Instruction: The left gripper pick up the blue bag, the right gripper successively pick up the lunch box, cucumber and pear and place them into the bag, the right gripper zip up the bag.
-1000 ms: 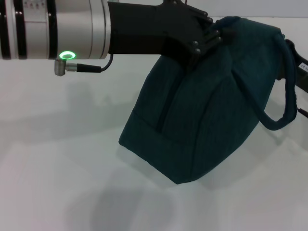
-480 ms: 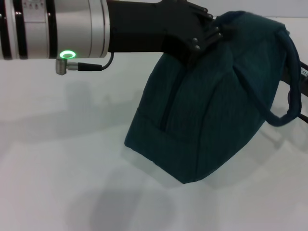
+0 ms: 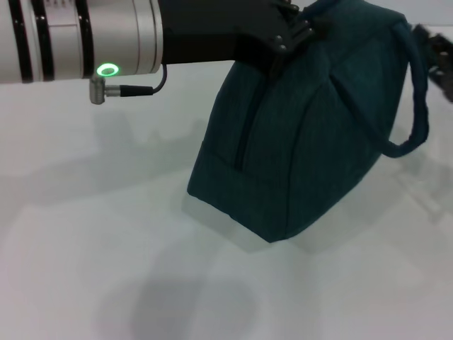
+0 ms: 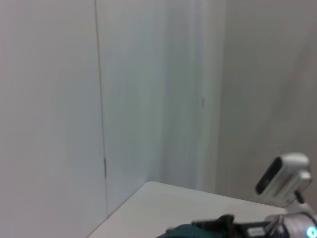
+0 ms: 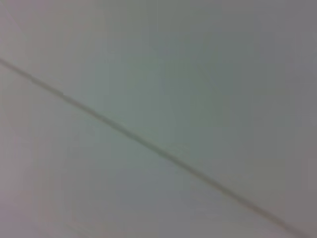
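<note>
Left pincer [image 3: 301, 32] clamps bag top | blue bag [image 3: 304, 142]: soft fabric, tilted

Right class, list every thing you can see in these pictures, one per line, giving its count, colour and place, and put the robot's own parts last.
bag: one, dark blue-green, hanging tilted from its top just above the table, right of centre in the head view; no opening shows.
bag handle: one loop, same colour, hanging off the bag's right side.
table: one, white, under the bag, which casts a shadow on it.
wall: pale grey panels, behind the table in the left wrist view.
lunch box, cucumber, pear: none in view.
left gripper: one, black, on a silver arm, at the bag's top.
right gripper: one, dark, only an edge shows at the right, behind the handle.
</note>
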Robot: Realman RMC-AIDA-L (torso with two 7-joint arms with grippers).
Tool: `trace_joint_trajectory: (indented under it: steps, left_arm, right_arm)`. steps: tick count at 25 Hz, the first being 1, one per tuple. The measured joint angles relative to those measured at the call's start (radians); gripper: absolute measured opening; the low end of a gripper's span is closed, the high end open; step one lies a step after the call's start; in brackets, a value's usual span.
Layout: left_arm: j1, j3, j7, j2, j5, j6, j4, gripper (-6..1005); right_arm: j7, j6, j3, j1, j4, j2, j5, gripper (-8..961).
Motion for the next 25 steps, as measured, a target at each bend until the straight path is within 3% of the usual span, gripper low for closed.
trace_joint_trajectory:
  steps: [6, 8, 15, 20, 25]
  left_arm:
    - [-0.003, 0.02, 0.062, -0.002, -0.017, -0.026, -0.063, 43]
    - [-0.01, 0.033, 0.117, -0.002, -0.031, -0.04, -0.103, 46]
    - [-0.091, 0.019, 0.309, 0.001, -0.145, -0.053, -0.339, 54]
    - [-0.145, -0.01, 0.437, 0.003, -0.212, -0.045, -0.454, 61]
    - [-0.164, -0.031, 0.517, 0.003, -0.256, -0.036, -0.488, 67]
  right_arm:
    - [-0.064, -0.073, 0.104, -0.058, -0.016, -0.009, 0.001, 538]
    - [-0.076, -0.119, 0.146, -0.083, -0.019, -0.022, 0.001, 619]
    - [-0.086, -0.141, 0.158, -0.096, -0.022, -0.029, 0.002, 845]
    - [-0.095, -0.142, 0.159, -0.103, -0.022, -0.025, 0.002, 846]
    - [-0.095, -0.137, 0.16, -0.105, -0.023, -0.024, 0.002, 845]
